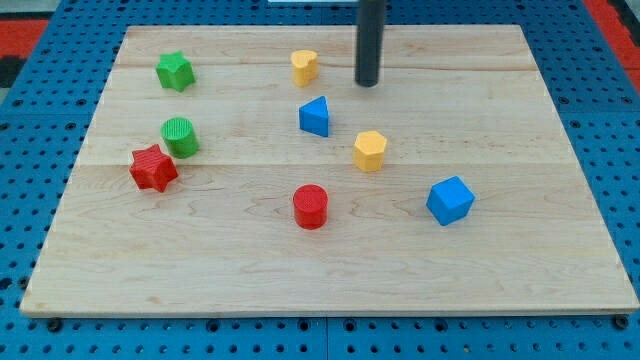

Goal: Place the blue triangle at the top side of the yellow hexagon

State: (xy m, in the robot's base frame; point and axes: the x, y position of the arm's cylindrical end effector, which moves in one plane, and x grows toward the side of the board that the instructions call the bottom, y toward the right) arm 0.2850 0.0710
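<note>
**Blue triangle just far-left of the yellow hexagon, rod moving beyond them**

The blue triangle [315, 117] sits a little past the middle of the desk [500, 270], just to the far left of the yellow hexagon [369, 150]; the two are near each other but apart, with a strip of bare wood between them. My tip [367, 84] is down at the far part of the board, beyond the triangle and to its right, touching no block. The arm carries no pincer, only this straight dark rod, so nothing is being held. Left of the tip, at about the same depth, lies a second yellow block [304, 67], whose shape I cannot make out surely.

On the left side of the desk a green star [174, 71] lies far back. Nearer, a green cylinder [180, 137] stands just beside a red star [153, 168]; whether they touch I cannot tell. A red cylinder [310, 207] stands near the middle, on the near side of the triangle, and a blue cube [449, 200] lies to the right, nearer than the hexagon.

The desk is a pale wooden board made of joined planks, with fine grain running left to right. It rests on a blue base [600, 130] pierced with a regular grid of small holes, which shows on all sides. Red patches show at the far left corner [25, 30] and the far right corner [612, 15] of the view.
</note>
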